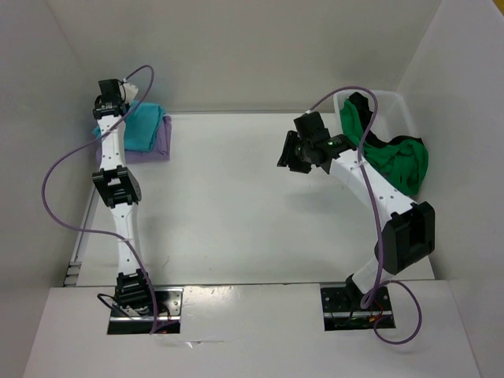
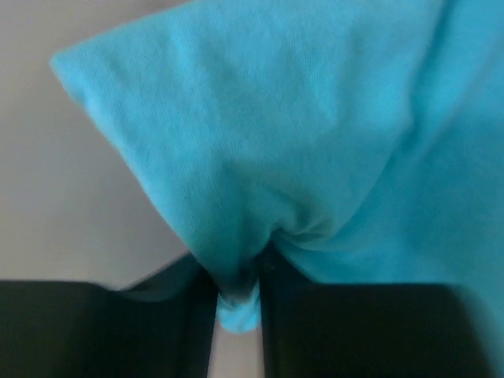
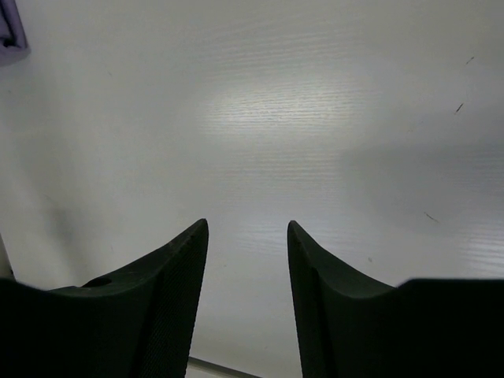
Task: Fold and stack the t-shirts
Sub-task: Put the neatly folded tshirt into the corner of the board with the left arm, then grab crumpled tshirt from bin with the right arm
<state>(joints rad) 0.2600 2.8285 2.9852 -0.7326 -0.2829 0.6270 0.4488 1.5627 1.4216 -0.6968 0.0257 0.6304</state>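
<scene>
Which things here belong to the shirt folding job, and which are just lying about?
Job: turquoise shirt, lavender shirt, green shirt, black shirt, white bin.
Lying about: nothing.

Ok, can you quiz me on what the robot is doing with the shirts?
1. True or false: the soft turquoise blue cloth t-shirt lies on the soft lavender purple cloth t-shirt.
2. What does the left end effector pinch? A) the turquoise t-shirt B) a sock C) nothing
3. Fill in: the soft bright green cloth t-shirt hangs out of the white plastic ___.
Key: 1 true; 2 A; 3 bin.
</scene>
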